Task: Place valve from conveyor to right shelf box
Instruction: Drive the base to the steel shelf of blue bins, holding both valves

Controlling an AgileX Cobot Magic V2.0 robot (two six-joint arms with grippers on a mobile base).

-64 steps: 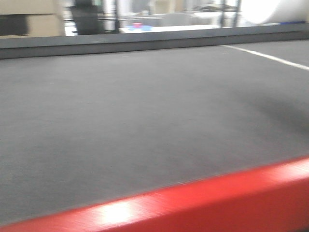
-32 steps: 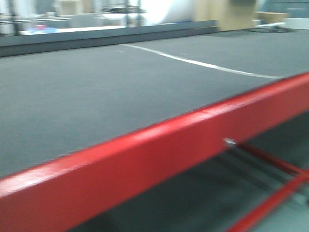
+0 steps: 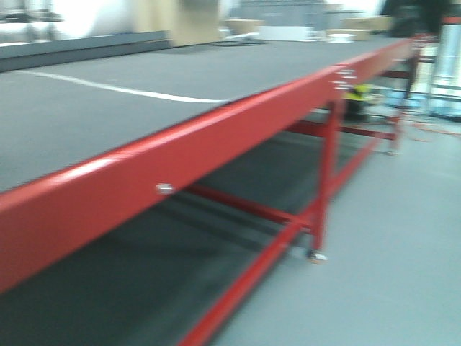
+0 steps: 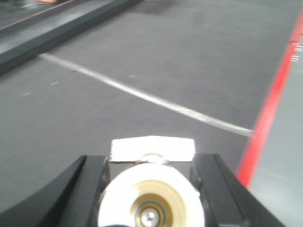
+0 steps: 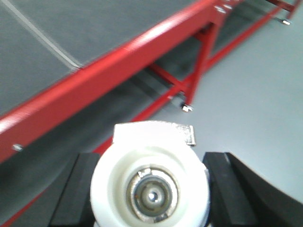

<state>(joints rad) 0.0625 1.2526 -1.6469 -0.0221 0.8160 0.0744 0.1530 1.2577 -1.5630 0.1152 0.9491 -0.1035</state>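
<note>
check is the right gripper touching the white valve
Touching. The right wrist view shows the valve wedged against both fingers of the right gripper, no gap.

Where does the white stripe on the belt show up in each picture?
Front: the stripe crosses the belt at upper left and ends at the red rail.
Left wrist: the stripe runs diagonally through the middle, down to the rail on the right.
Right wrist: the stripe is in the top left corner, meeting the rail.
Shared landmark: the red rail.

The floor [image 3: 403,245] is smooth and grey. Far behind, brown boxes [image 3: 180,18] stand beside a bright white glare [image 3: 90,13].
</note>
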